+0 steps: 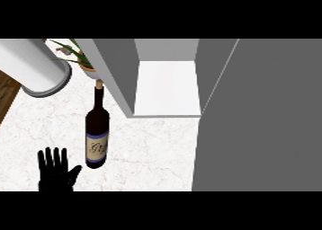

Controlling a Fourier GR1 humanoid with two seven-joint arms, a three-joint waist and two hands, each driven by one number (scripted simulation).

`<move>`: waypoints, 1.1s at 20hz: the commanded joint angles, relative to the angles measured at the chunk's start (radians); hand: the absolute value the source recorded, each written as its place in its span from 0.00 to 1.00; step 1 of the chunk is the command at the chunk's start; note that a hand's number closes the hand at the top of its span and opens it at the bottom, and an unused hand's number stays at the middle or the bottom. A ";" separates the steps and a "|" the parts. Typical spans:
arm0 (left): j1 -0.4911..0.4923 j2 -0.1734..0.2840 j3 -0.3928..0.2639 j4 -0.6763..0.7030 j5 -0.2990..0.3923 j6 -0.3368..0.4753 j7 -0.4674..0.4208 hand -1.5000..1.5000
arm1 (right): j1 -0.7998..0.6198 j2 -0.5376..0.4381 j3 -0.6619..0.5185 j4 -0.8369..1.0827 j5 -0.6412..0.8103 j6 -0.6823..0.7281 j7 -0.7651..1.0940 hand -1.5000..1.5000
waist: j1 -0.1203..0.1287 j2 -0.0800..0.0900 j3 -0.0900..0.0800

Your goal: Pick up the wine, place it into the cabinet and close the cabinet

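We look steeply down on a pale marble counter. The wine bottle stands upright left of centre, dark glass with a blue-edged label low on its body and a cork-coloured tip at its 12 o'clock end. It stands free on the marble, with nothing touching it.

Our left hand shows at 7 o'clock, near the lower edge, fingers straight up and spread, empty, just beside the bottle's base but apart from it. We see no right hand in the view.

The cabinet sits at 12 to 1 o'clock from the bottle, its white inside shelf showing. Its grey door stands open and fills the view from 1 through 5 o'clock.

At 11 o'clock a white cylinder rests on a grey round base, and just beside it, at the bottle's neck end, we see a small potted plant with green leaves.
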 commanded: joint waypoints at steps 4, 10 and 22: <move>-0.083 -0.011 -0.051 0.124 0.023 -0.066 -0.062 1.00 | 0.028 -0.012 -0.016 -0.064 -0.090 0.036 0.019 0.00 | -0.004 0.003 -0.007; -0.153 0.021 -0.004 0.219 0.026 -0.213 -0.027 1.00 | 0.073 -0.004 -0.001 -0.104 -0.074 0.040 0.015 0.00 | -0.009 0.003 -0.008; -0.163 0.200 -0.280 0.147 -0.433 -0.094 -0.201 1.00 | 0.033 0.020 0.042 -0.041 -0.003 0.014 0.005 0.00 | -0.027 0.000 -0.006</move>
